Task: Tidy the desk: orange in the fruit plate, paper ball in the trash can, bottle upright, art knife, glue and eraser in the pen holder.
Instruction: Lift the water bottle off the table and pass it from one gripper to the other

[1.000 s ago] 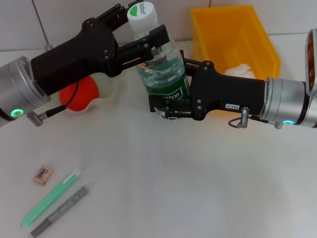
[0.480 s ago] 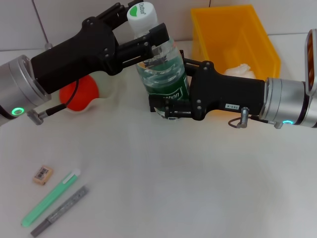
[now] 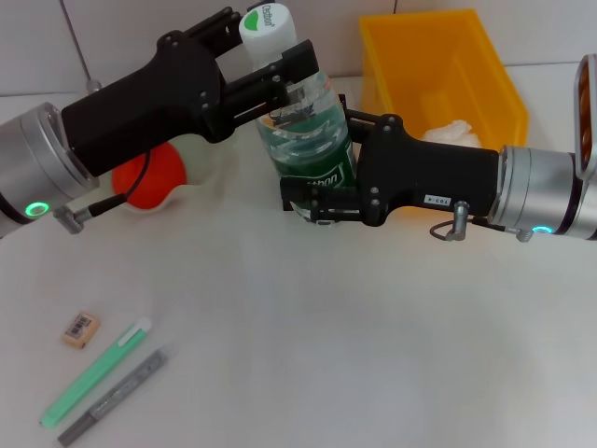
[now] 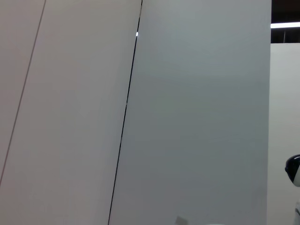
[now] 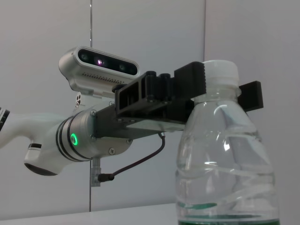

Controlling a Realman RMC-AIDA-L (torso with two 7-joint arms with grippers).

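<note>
A clear bottle with a green label and white cap is held in the air above the table, also filling the right wrist view. My left gripper is open around its neck just under the cap, its black fingers flanking the cap. My right gripper is shut on the bottle's base. The orange lies in the white fruit plate behind my left arm. A paper ball rests in the yellow trash can. The eraser, a green stick and a grey stick lie front left.
My right wrist camera shows at the right edge, cut off by the frame. The left wrist view holds only a plain wall. Both arms cross the back half of the table; the front right holds nothing.
The left gripper's near finger has stayed in place at the bottle neck. The bottle, the right arm and the small items have not moved.
</note>
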